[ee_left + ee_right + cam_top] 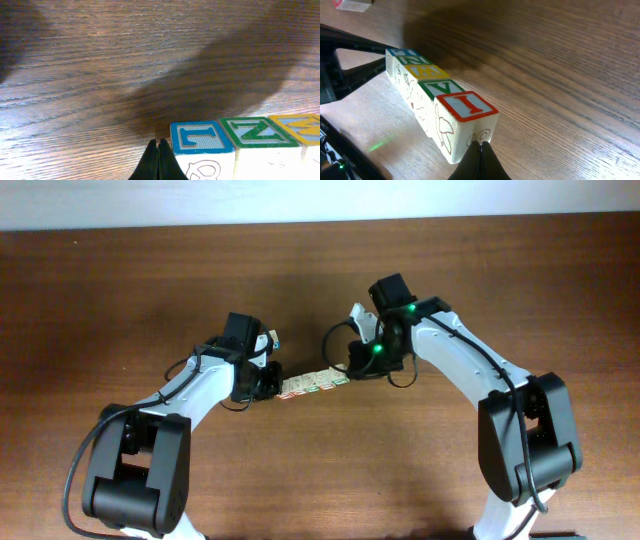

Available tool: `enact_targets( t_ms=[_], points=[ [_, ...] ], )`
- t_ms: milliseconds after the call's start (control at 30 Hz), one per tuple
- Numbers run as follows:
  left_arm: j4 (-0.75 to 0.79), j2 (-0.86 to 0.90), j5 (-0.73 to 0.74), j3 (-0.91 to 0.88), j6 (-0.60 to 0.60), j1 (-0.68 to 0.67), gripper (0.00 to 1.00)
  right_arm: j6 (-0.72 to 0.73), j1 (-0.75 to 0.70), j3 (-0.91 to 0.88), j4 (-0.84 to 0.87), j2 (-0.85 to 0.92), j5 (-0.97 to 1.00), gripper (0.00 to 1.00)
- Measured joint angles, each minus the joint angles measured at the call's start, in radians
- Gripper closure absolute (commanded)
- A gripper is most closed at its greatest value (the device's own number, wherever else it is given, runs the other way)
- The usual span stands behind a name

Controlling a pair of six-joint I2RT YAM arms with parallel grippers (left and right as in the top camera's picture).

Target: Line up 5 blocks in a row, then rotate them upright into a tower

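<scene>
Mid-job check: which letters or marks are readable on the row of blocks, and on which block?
"I" in red: red end block, nearest the right gripper.
"A" in green: green second block.
"N", or "Z" seen sideways: green fourth block.
Likely "L": blue end block.
Yellow middle block: letter too blurred to read.
Side faces: outline drawings only, no words.

Letters I and A on blocks (441, 88)

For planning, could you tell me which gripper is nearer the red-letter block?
Right. The right gripper is at the red-letter block; the left gripper is at the other end of the row, beside the blue-letter block.
</scene>
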Motion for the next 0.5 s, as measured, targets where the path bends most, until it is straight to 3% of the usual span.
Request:
enact_targets(
  t_ms=[500],
  points=[
    [-0.003, 0.001, -0.034, -0.005, -0.003, 0.008, 1.0, 0.023, 0.053, 0.051, -0.002, -0.03, 0.013, 0.96]
  ],
)
